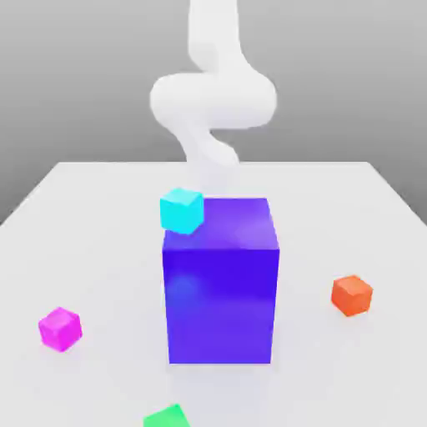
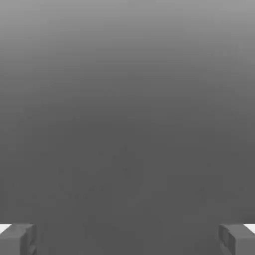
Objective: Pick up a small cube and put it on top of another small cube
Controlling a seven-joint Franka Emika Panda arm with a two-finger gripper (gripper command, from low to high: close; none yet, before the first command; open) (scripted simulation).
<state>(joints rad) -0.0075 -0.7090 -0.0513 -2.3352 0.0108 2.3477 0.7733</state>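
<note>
Holding our gripper (image 2: 127,240) wide open and empty, we see the cyan cube (image 1: 182,211) against the blue block (image 1: 221,292), between the magenta cube (image 1: 61,329) and orange cube (image 1: 352,296).

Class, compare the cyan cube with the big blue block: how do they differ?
The cyan cube is small; the blue block is far larger. The cube is light cyan, the block deep blue-violet. The cube looks turned at an angle, while the block faces the exterior view squarely. Both are plain and box-shaped.
</note>
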